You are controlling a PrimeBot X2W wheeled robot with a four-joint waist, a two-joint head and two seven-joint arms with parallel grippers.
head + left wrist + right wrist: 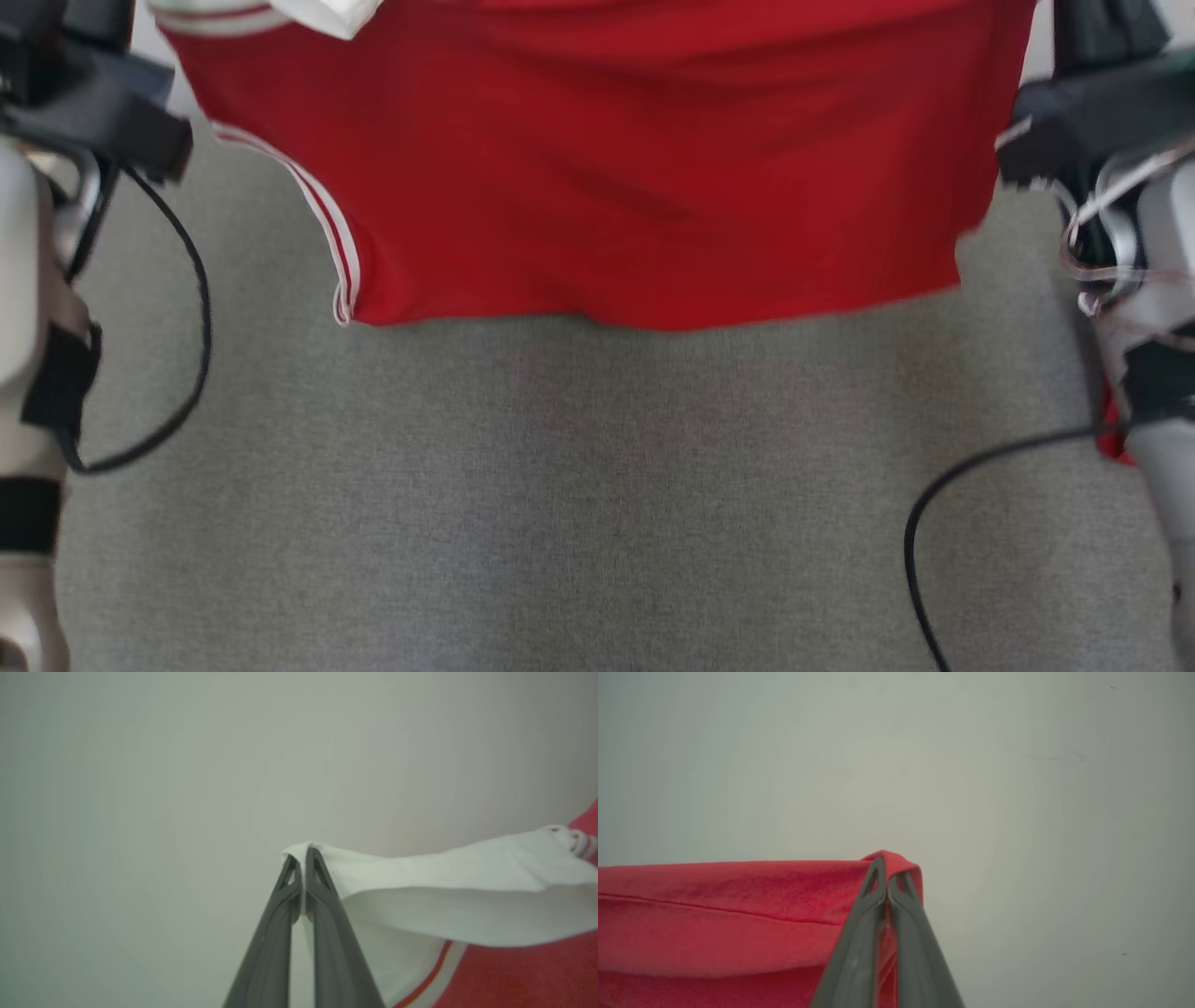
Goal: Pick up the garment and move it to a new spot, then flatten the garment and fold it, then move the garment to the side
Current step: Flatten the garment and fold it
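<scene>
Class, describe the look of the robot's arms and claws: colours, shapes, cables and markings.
The left arm and right arm are pale with black bands and black wrist housings; a black cable loops beside each. The left claw and right claw each have two long, tapering dark-grey fingers with triangular cut-outs near the tips.

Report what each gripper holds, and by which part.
Left gripper pinches the red, white-striped fabric garment by its white trim corner; right gripper pinches it by a red corner.
</scene>
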